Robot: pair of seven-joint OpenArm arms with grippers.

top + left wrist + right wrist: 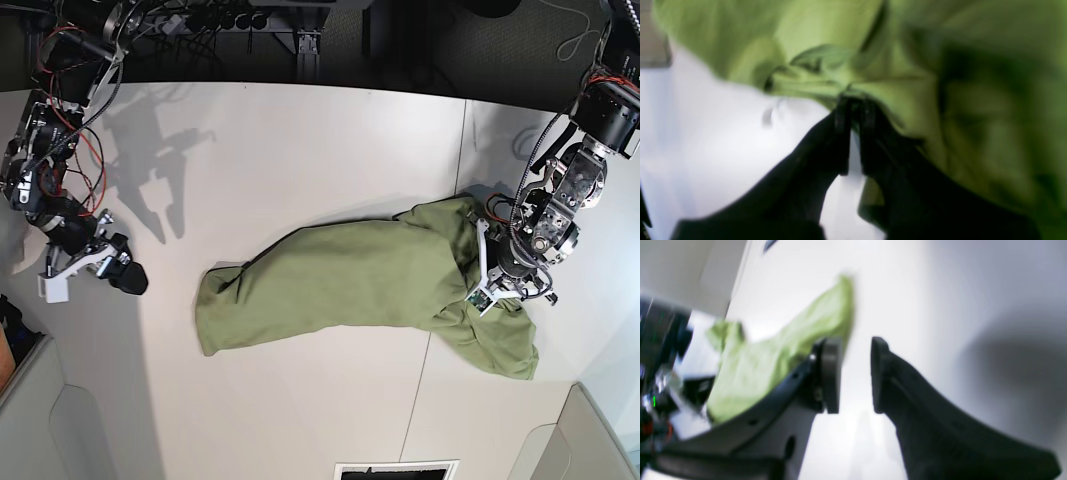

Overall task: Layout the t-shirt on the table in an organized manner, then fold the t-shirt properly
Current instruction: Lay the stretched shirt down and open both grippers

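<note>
Right gripper [855, 375] hangs at the base view's far left, jaws clearly parted, nothing between. Left gripper [855, 110] reaches down at the right, jaws nearly together.

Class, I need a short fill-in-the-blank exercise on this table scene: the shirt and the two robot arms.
1. The t-shirt lying on the table is ____ in colour.
2. The shirt is not yet folded; it lies ____ across the table.
3. Nothing sits between the right gripper's fingers; they stand ____.
4. The left gripper is at the shirt's edge, while the right one is ____ from the shirt.

Missing words: green; crumpled; apart; away
</note>
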